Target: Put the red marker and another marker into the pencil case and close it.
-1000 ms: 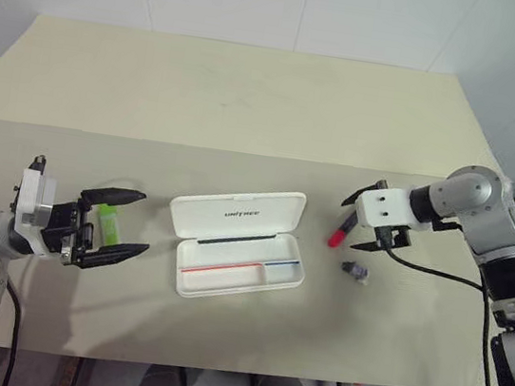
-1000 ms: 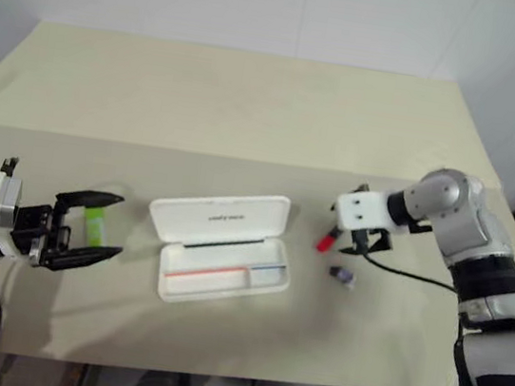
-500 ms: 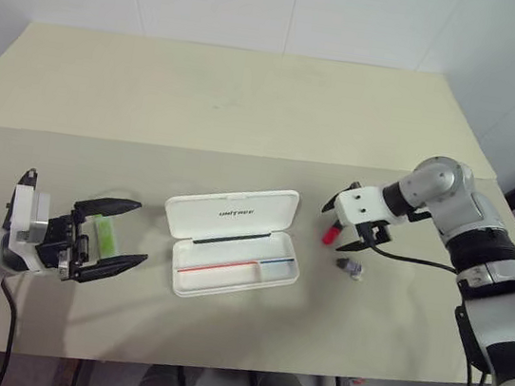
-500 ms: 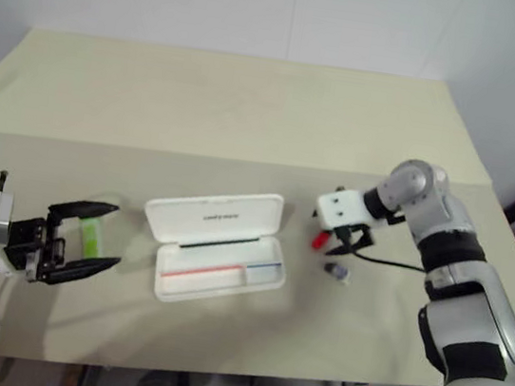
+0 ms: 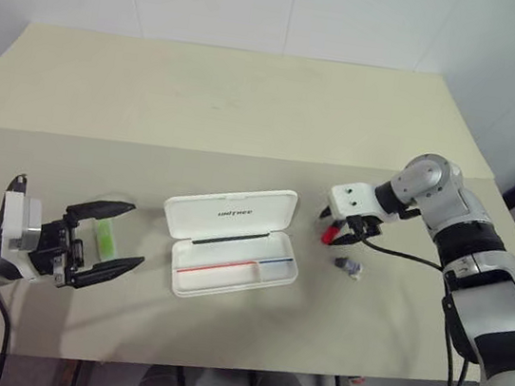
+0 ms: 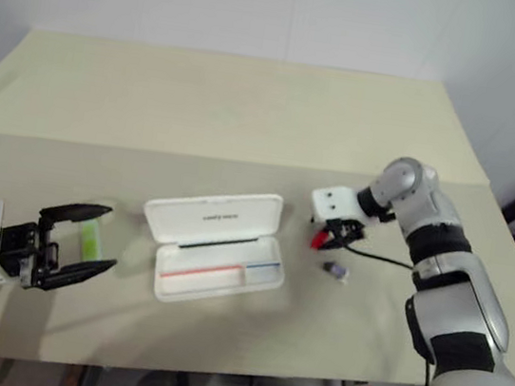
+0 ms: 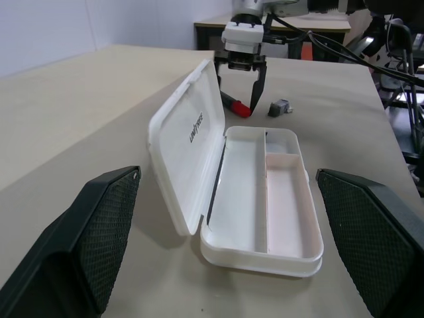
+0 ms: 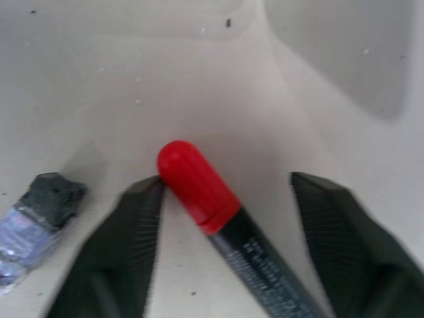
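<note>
Between the right gripper's [image 8: 225,252] half-open fingers: the red marker [image 8: 225,218].
Its cap is red, its body black; nothing gripped yet.

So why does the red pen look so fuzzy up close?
Right wrist view: the red marker sits too near the lens, so it and the small grey object blur. Left wrist view: the pencil case looks crisp. Left eye view: soft shadows only, no glare.

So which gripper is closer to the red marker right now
The right. The right gripper has its fingers on either side of the red marker on the table, not yet closed on it. The left gripper hangs open far across the table, beyond the pencil case, by the green marker.
</note>
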Robot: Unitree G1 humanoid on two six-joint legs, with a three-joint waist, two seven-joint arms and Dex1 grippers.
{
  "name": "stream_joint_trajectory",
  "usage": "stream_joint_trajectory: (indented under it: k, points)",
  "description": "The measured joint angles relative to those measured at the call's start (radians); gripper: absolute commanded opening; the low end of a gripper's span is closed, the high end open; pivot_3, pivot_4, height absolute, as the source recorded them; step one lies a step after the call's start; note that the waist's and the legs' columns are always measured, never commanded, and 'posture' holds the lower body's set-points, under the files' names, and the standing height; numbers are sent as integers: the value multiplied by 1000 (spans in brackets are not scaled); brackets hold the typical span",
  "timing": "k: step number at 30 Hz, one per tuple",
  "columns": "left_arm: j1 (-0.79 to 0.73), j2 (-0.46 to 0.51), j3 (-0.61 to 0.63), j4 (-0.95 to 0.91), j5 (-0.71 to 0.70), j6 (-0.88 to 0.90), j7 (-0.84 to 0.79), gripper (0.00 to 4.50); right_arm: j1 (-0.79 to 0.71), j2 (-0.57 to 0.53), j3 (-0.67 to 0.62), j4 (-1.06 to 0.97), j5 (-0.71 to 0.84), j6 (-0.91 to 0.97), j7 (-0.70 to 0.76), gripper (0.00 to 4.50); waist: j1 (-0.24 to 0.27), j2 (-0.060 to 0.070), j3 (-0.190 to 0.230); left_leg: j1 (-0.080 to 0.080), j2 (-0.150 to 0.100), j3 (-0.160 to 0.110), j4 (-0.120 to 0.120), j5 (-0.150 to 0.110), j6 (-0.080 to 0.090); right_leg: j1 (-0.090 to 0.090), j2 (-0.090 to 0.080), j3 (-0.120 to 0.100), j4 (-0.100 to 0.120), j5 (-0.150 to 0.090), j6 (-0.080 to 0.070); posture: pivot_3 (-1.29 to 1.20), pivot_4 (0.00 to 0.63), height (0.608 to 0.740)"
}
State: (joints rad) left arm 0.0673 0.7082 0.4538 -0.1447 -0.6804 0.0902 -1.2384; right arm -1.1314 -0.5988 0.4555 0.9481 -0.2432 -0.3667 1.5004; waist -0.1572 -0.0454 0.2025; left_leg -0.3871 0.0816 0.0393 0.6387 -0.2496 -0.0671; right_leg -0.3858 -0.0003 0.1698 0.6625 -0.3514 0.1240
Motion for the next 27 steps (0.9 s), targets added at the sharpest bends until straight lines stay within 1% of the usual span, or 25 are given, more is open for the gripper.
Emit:
stream_joint_trajectory:
  k: [1, 3, 5, 6, 14, 17, 22, 24, 27]
  points:
    - [0, 0, 0, 0, 0, 0, 0, 4500, -1, 2, 1, 3, -4, -1, -1, 1944, -3, 0, 0, 1, 0, 0, 0, 0, 0, 2, 0, 0, 0, 0, 0, 0, 150, 740]
    - [0, 0, 0, 0, 0, 0, 0, 4500, -4, 5, 1, 8, -14, -4, -7, 1227, -9, 0, 0, 2, -1, 0, 0, 0, 0, 4, -1, 0, -2, 0, 0, 0, 150, 740]
    - [0, 0, 0, 0, 0, 1, 0, 4500, -6, 5, 1, 14, -18, -4, -11, 653, -12, 0, 0, 2, -1, -1, 1, 0, 0, 4, -1, 0, -2, 0, 0, 0, 150, 740]
    - [-1, 0, 0, 1, 0, 1, 0, 4500, -7, 5, 1, 15, -19, -5, -11, 573, -12, 0, 0, 2, -1, -1, 1, 0, 0, 4, -1, 0, -2, 1, 1, 0, 150, 740]
    - [-26, 2, -1, 6, 0, 3, -5, 4500, -1, 5, -6, 6, -16, -1, -34, 573, -13, 0, 0, 2, -1, -1, 1, 0, 0, 4, -1, 0, -3, 1, 1, 0, 150, 740]
    - [-58, 3, -7, 22, 0, 6, -12, 4500, 5, 5, -27, -7, -16, 16, -94, 573, -13, 0, 0, 2, -1, -1, 0, 0, 0, 3, -1, 0, -3, 1, 1, 0, 150, 740]
    - [-95, 5, -34, 47, 0, 10, -29, 4500, -10, 4, -41, -39, -50, 50, -245, 573, -13, 0, 0, 0, -1, 0, -6, 0, 0, -2, -1, 0, -4, 0, 0, 0, 150, 740]
    - [-110, 7, -40, 57, 0, 10, -36, 4500, -21, 2, -66, -63, -50, 71, -289, 573, -13, 0, 0, -3, -1, 0, -8, 0, -1, -6, -1, 0, -3, 0, 0, 0, 150, 740]
    - [-131, 8, -45, 86, 1, 11, -45, 4500, -36, -8, -103, -116, -50, 103, -350, 573, -12, 1, 0, -4, 0, 0, -10, 0, -1, -7, -1, 0, -3, -1, -2, 0, 150, 740]
